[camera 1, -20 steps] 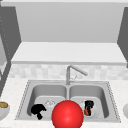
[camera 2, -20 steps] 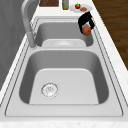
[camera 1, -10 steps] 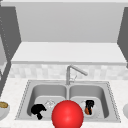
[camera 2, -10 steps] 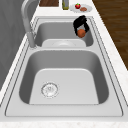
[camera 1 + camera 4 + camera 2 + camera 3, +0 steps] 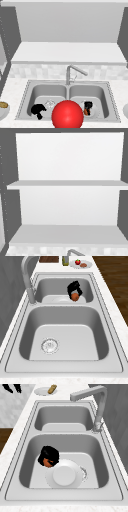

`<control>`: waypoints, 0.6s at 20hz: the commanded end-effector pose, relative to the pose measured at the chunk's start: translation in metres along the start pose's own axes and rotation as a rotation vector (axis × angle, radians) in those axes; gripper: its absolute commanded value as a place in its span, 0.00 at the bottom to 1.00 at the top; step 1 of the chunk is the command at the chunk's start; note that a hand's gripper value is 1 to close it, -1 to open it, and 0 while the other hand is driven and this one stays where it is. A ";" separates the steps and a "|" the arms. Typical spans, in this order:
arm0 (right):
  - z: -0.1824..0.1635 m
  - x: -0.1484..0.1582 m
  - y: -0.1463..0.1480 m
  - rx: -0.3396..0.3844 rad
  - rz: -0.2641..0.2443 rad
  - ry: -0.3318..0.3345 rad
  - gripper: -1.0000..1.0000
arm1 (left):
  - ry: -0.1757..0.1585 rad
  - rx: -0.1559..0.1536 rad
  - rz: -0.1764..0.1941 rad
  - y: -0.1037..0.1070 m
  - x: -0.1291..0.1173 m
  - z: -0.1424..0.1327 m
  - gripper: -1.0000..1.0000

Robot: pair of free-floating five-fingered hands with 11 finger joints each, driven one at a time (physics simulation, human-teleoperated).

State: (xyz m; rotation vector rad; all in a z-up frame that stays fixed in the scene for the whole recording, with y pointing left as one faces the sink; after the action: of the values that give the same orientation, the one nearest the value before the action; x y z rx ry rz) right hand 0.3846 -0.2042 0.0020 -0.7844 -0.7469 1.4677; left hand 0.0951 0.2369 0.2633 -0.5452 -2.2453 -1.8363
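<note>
My right hand (image 5: 87,105) is down in the right basin, its fingers curled round a small round orange-brown thing (image 5: 86,111). In the right side view this hand (image 5: 49,454) holds the orange-brown thing (image 5: 46,462) just above the near rim of a white plate (image 5: 64,475) on the basin floor. The left side view has the hand (image 5: 74,288) and its load (image 5: 75,296) over the far basin. My left hand (image 5: 37,109) hangs idle by the left basin's front edge, fingers relaxed, holding nothing.
A big red ball (image 5: 67,114) sits before the sink's (image 5: 25,92) divider. The faucet (image 5: 73,72) points right. A plate with a brown piece of food stands on the left counter. On the right counter are a plate (image 5: 80,264) with food and a bottle (image 5: 65,260). Open shelves (image 5: 67,184) hang above.
My right hand has sunk lower into the right basin with the orange-brown thing, closer to the plate. The left hand has stayed where it was.
</note>
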 end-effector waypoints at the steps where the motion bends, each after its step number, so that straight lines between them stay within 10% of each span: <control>1: -0.019 -0.006 -0.010 -0.027 -0.027 0.018 1.00 | 0.000 0.000 0.000 0.000 0.000 0.000 0.50; 12: -0.078 -0.013 0.024 -0.145 0.006 0.005 1.00 | 0.000 0.000 0.000 0.000 0.000 0.000 0.50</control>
State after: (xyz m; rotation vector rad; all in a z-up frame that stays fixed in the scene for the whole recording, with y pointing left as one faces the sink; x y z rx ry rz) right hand 0.4321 -0.2193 -0.0373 -0.8715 -0.8402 1.4338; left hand 0.0951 0.2369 0.2633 -0.5452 -2.2453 -1.8363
